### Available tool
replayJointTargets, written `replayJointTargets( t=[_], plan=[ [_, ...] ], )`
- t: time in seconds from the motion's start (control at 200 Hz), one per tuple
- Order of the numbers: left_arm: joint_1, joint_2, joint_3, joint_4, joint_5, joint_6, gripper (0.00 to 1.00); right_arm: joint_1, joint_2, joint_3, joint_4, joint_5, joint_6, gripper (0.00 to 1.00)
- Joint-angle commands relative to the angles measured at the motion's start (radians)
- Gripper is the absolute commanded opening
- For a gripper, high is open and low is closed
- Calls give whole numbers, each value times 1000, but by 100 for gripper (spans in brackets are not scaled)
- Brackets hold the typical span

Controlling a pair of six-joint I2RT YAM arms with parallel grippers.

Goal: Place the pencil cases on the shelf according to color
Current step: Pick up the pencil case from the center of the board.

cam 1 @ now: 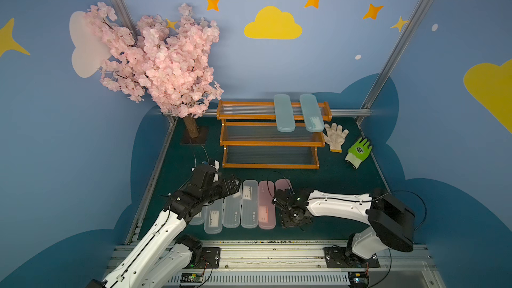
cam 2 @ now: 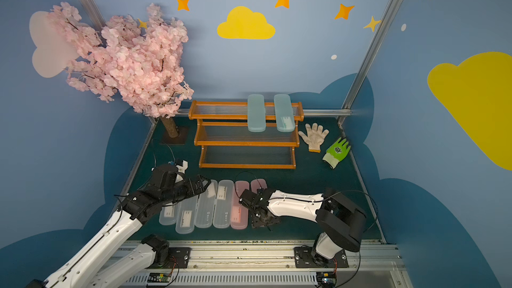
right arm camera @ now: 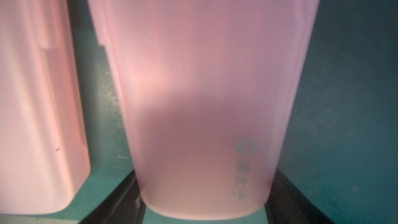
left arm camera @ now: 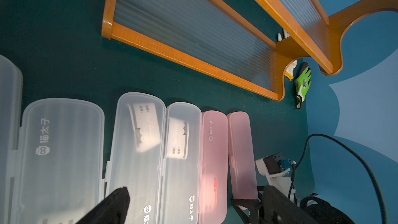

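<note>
The shelf (cam 1: 270,143) stands at the back with two pale blue pencil cases (cam 1: 284,113) (cam 1: 311,112) lying across its top tier. On the mat in front lie several clear cases (cam 1: 249,203) side by side and two pink ones (cam 1: 266,206) (cam 1: 282,184). My right gripper (right arm camera: 204,190) reaches down over the rightmost pink case (right arm camera: 204,82), its dark fingers pressed against both long sides near one end. My left gripper (left arm camera: 193,203) hovers open over the clear cases (left arm camera: 137,147), holding nothing.
A white glove (cam 1: 335,137) and a green glove (cam 1: 358,152) lie right of the shelf. A pink blossom tree (cam 1: 160,62) stands at the back left. The shelf's middle and bottom tiers hold nothing.
</note>
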State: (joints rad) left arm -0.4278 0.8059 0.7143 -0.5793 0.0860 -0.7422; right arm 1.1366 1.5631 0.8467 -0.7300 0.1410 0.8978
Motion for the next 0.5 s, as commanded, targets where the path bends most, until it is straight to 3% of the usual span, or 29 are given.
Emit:
replayJointTargets(
  t=[0.0,0.295,0.496],
  plan=[
    [-3,-30,45,-21,-54,36,100,24,-75,-1,-117,104,42,59],
    [20,-24,177,-85,-218,109,100,78,-176,227,-374,199,74,59],
    [94,29,216,-64,-173,139,100,85,-72,452,-389,222,30,58]
  ],
)
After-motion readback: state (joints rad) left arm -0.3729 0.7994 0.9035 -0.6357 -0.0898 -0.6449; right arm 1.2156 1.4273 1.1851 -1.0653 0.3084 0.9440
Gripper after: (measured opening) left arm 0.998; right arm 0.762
